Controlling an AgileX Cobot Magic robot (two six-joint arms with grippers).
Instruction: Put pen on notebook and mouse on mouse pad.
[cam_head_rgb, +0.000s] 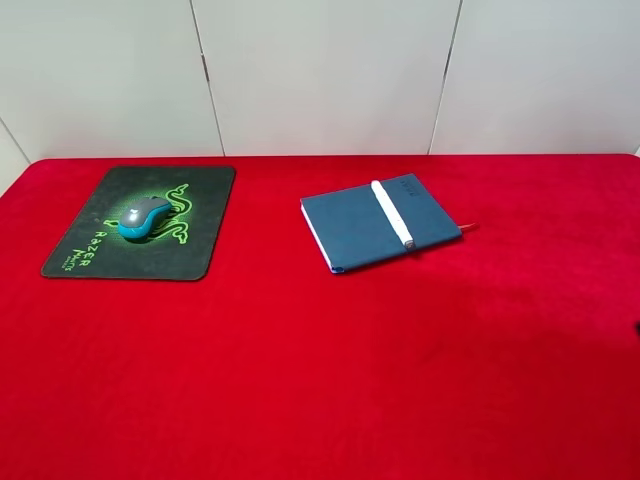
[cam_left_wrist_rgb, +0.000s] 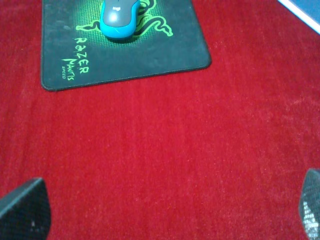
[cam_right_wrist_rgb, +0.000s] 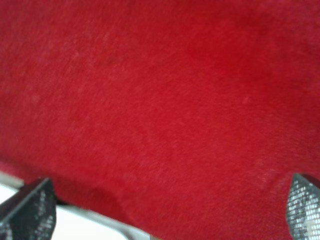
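Observation:
The grey and blue mouse (cam_head_rgb: 141, 218) rests on the black mouse pad (cam_head_rgb: 70, 255) at the table's left; the left wrist view shows the same mouse (cam_left_wrist_rgb: 119, 18) on the mouse pad (cam_left_wrist_rgb: 150, 55). The white pen (cam_head_rgb: 392, 212) lies across the dark blue notebook (cam_head_rgb: 350, 228) right of the middle. A corner of the notebook (cam_left_wrist_rgb: 306, 11) shows in the left wrist view. My left gripper (cam_left_wrist_rgb: 165, 212) is open over bare red cloth, well short of the pad. My right gripper (cam_right_wrist_rgb: 165, 210) is open above red cloth near the table's edge. Only a small tip of my right gripper shows at the right edge of the high view.
A red cloth (cam_head_rgb: 320, 380) covers the whole table. A white panelled wall (cam_head_rgb: 320, 70) stands behind it. A thin red ribbon (cam_head_rgb: 468, 228) sticks out of the notebook's right side. The table's edge (cam_right_wrist_rgb: 75, 220) shows in the right wrist view.

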